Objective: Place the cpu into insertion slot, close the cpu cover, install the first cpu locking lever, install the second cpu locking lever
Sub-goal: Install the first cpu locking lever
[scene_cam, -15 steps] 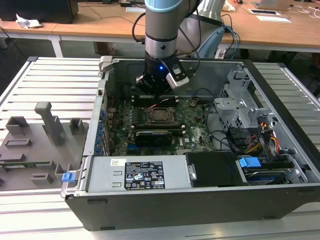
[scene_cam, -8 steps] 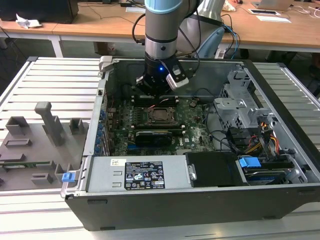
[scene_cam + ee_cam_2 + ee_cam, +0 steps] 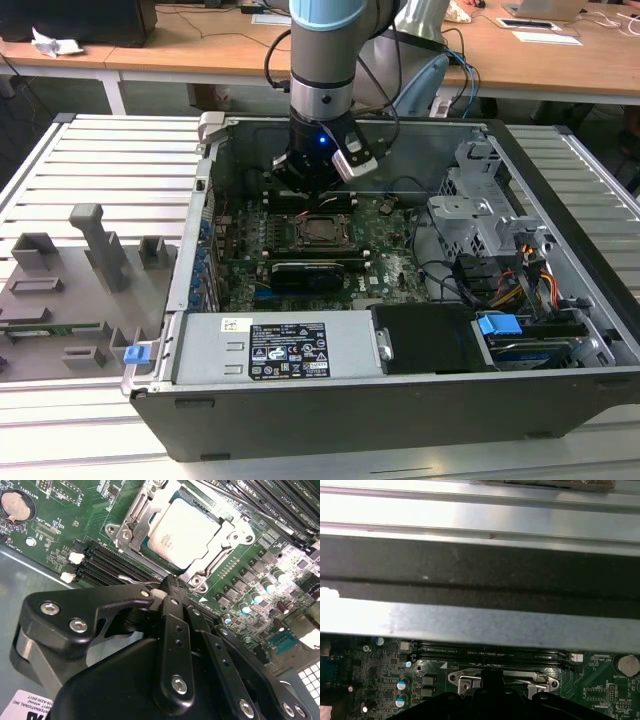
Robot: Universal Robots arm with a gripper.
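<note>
In the second wrist view the cpu (image 3: 186, 529), pale silver with faint print (unreadable), sits in the slot (image 3: 150, 547) at upper centre, the cover (image 3: 134, 516) framing it. The end effector (image 3: 172, 587) has its fingers pressed together just beside the socket. The exterior view shows the case (image 3: 560, 180) on a slatted surface (image 3: 100, 160).

Wooden desks (image 3: 200, 45) behind; slatted grey metal bench (image 3: 110, 160) underneath
</note>
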